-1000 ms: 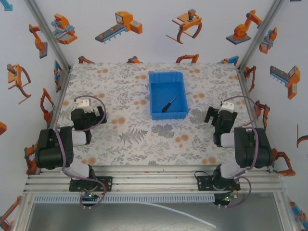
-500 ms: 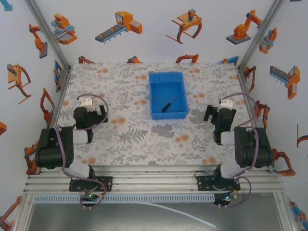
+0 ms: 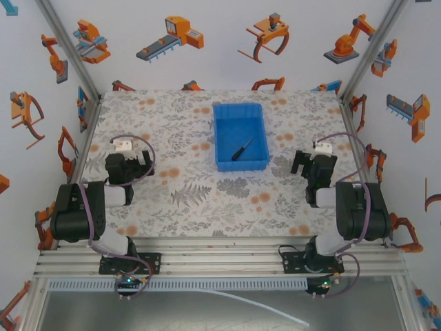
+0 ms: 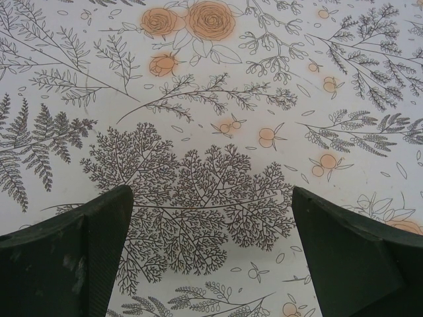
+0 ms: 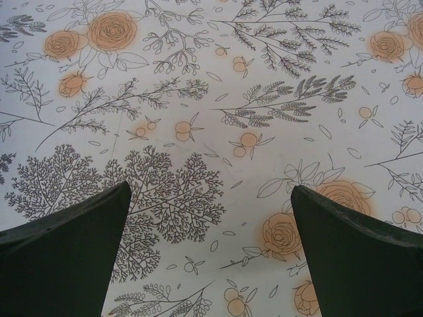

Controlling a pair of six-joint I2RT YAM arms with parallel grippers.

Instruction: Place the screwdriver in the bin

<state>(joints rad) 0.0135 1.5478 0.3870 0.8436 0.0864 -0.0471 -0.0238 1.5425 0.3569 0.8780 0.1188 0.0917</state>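
The screwdriver lies slanted on the floor of the bin, in its lower half, fully inside the low blue walls. By that placement the task looks done. The bin sits in the upper middle of the top view on the floral tabletop. Both arms sit folded low at the lower left and lower right of that view, well apart from the bin, which reads as a parked pose with nothing left to carry. On the left wrist view the left gripper has its fingers spread apart over bare tabletop. The right gripper is likewise spread and empty.
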